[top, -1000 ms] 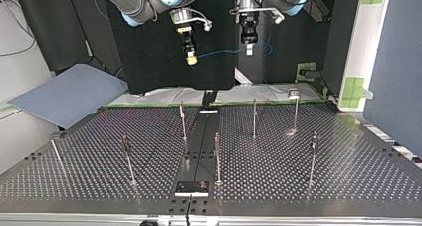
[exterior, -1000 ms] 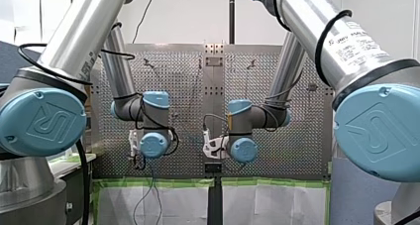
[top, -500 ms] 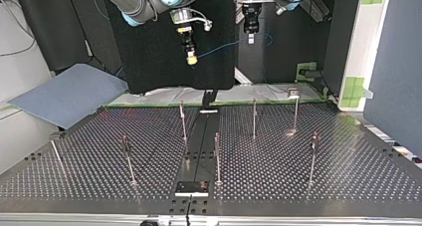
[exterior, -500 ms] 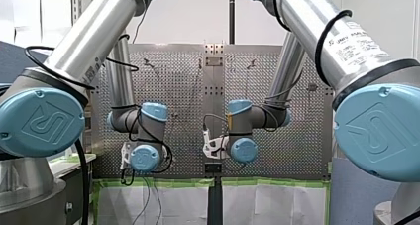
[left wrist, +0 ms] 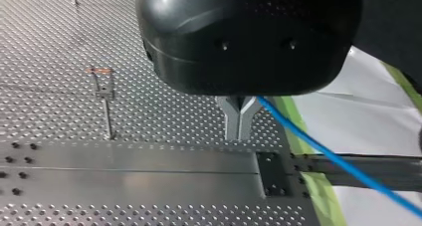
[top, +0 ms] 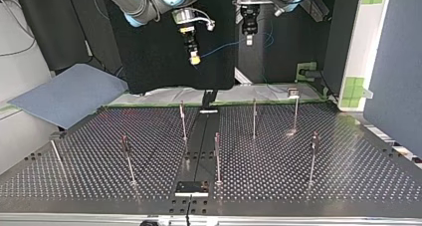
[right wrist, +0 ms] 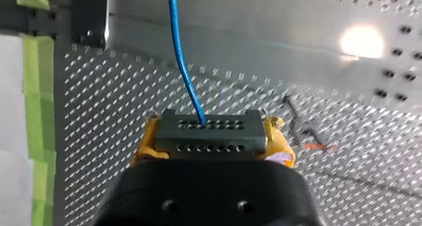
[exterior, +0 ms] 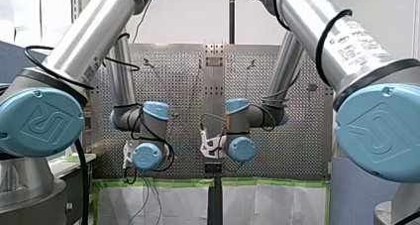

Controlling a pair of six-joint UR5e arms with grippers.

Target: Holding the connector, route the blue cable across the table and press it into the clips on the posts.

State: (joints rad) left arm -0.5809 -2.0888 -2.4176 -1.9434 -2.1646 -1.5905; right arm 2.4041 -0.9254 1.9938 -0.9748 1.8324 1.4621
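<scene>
My right gripper (right wrist: pixel 209 146), with yellow pads, is shut on a black connector (right wrist: pixel 208 129) with rows of small holes. The blue cable (right wrist: pixel 180 61) runs out of the connector's face. In the top view this gripper (top: pixel 195 60) hangs high above the table's far edge, and the cable (top: pixel 221 48) spans across to my left gripper (top: pixel 248 41). My left gripper's metal fingers (left wrist: pixel 238 132) are shut on the cable (left wrist: pixel 338 161), which trails away to one side. Several thin posts with clips (top: pixel 254 117) stand on the perforated table (top: pixel 348 176) below.
A raised flat rail (top: pixel 199 146) runs down the table's middle to a black plate (top: pixel 191 187). White sheets edged with green tape (top: pixel 268 92) lie past the far edge. A grey-blue mat (top: pixel 64 94) lies at the top view's left.
My left gripper has risen in the top view, pulling the cable span straighter. My right gripper has shifted slightly toward it with the connector still held.
</scene>
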